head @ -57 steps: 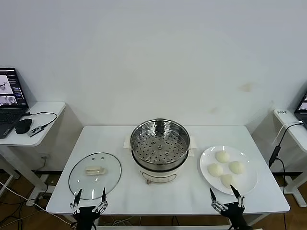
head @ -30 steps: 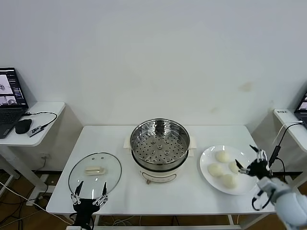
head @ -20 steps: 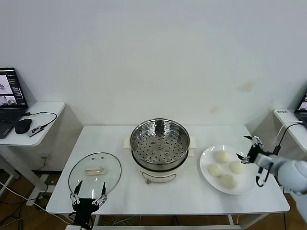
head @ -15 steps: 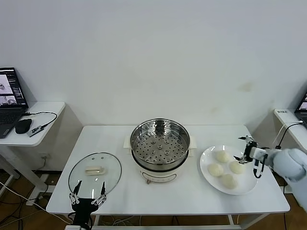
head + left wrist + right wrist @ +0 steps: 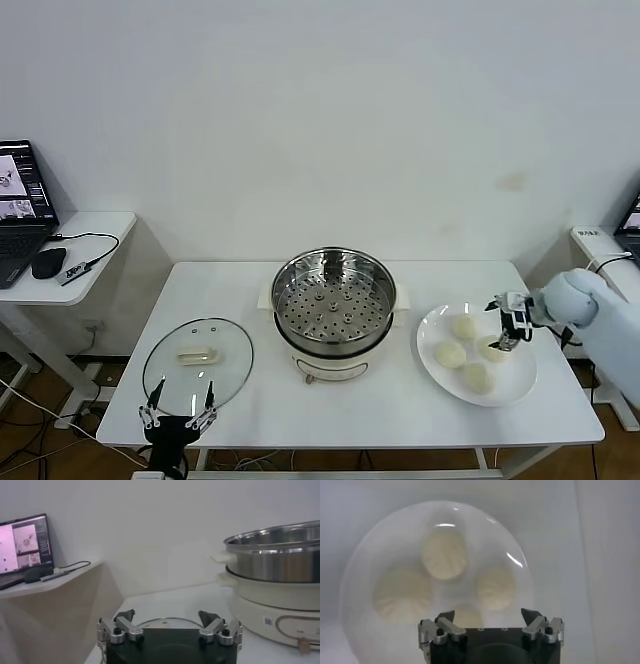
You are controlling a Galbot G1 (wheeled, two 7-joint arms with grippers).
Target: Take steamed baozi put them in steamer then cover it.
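While four steamed baozi (image 5: 463, 326) wait on the plate (image 5: 520, 384), the right end effector (image 5: 507, 322) hovers spread above. Next: descend, pinch one. The left end effector (image 5: 178, 415) idles, spread, near the cover (image 5: 197, 365).

Lighting: bright, even, diffuse; shadows soft.
Head view is sharp. Right wrist view is hazy, with the plate (image 5: 355, 580) and baozi (image 5: 445, 555) defocused and glare streaks on the plate rim. The steamer (image 5: 272, 545) shows soft reflections.

White table (image 5: 250, 300), white plate (image 5: 520, 385), side desk (image 5: 85, 235) with laptop (image 5: 20, 205) and mouse (image 5: 48, 263).
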